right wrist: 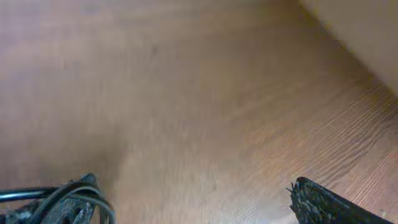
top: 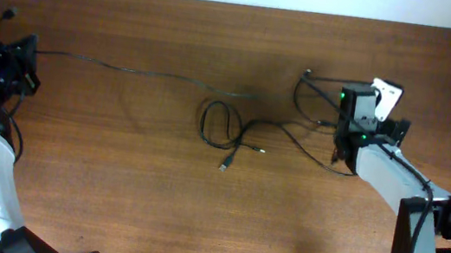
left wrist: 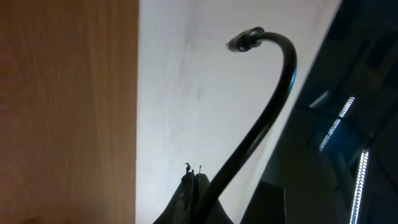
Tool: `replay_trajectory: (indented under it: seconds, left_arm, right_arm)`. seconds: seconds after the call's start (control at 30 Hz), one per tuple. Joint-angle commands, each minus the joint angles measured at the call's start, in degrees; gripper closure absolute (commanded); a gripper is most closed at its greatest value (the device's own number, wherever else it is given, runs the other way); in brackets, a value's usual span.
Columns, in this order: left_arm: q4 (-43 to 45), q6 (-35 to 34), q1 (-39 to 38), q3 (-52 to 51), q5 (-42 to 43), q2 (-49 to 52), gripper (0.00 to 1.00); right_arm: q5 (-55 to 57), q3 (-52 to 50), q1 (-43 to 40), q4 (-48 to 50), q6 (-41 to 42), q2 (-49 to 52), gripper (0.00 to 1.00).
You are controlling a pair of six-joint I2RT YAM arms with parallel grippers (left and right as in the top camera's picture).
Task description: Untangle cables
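Left tool (left wrist: 193, 179) is shut tight on a cable (left wrist: 273, 106), its plug (left wrist: 245, 40) sticking up, with the arm stretched to the far-left edge of the surface (top: 112, 190). Right tool (right wrist: 189, 190) is spread fully open and held low over the surface at right, nothing gripped; a cable is seen against one finger. Other cables (top: 223, 131) are looped mid-surface.
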Motion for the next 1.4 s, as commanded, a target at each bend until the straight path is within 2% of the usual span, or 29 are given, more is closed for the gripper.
replay_trajectory:
  seconds: [0.0,0.13,0.23,0.4,0.53,0.63,0.8,0.97,1.07,1.17,1.2,1.3,1.37]
  left_arm:
    - [-0.81,3.69,0.00,0.24,0.46,0.07,1.00]
    - [-4.11,7.10,0.00,0.24,-1.81,0.07,1.00]
    - [-9.62,11.61,0.00,0.24,-6.69,0.09,1.00]
    - [-14.53,13.64,0.00,0.24,-12.28,0.07,1.00]
    - [-14.47,13.60,0.00,0.24,-16.20,0.09,1.00]
    - [-14.49,13.62,0.00,0.24,-17.44,0.07,1.00]
    - [-13.77,12.00,-0.72,0.24,-17.59,0.09,1.00]
    - [-5.70,10.91,-7.08,0.24,-21.57,0.09,1.00]
    - [-4.31,10.95,-11.69,0.24,-27.41,0.09,1.00]
    - [-4.35,10.95,-13.38,0.24,-28.11,0.09,1.00]
    - [-4.70,10.97,-13.51,0.24,-28.11,0.09,1.00]
    - [-7.96,10.97,-13.51,0.24,-28.13,0.09,1.00]
    - [-10.23,11.02,-13.51,0.24,-28.17,0.09,1.00]
  right_arm:
    - [6.03,5.03,-0.52,-0.09,0.31,-2.78,0.00]
    - [5.97,9.01,-0.46,-0.26,0.57,-6.64,0.00]
    - [5.99,10.03,-0.48,-0.15,0.55,-11.17,0.01]
    - [6.10,10.03,-0.55,-0.22,0.50,-13.44,0.01]
    - [8.50,10.01,-1.53,-0.44,0.50,-13.44,0.01]
    - [8.57,10.01,-5.81,-1.36,0.52,-13.42,0.01]
    - [3.28,10.01,-12.31,-2.64,0.55,-13.20,0.01]
    - [-0.07,10.01,-17.81,-2.38,0.52,-12.41,0.01]
    - [-8.44,10.01,-19.30,-5.53,0.17,-12.33,0.01]
    - [-25.70,10.01,-19.28,-9.35,-4.28,-12.33,0.01]
    - [-37.53,10.01,-19.26,-11.32,-6.73,-12.33,0.01]
    - [-56.85,9.99,-19.21,-15.04,-6.27,-11.89,0.01]
    - [-64.00,9.94,-19.15,-17.35,-4.04,-10.12,0.01]
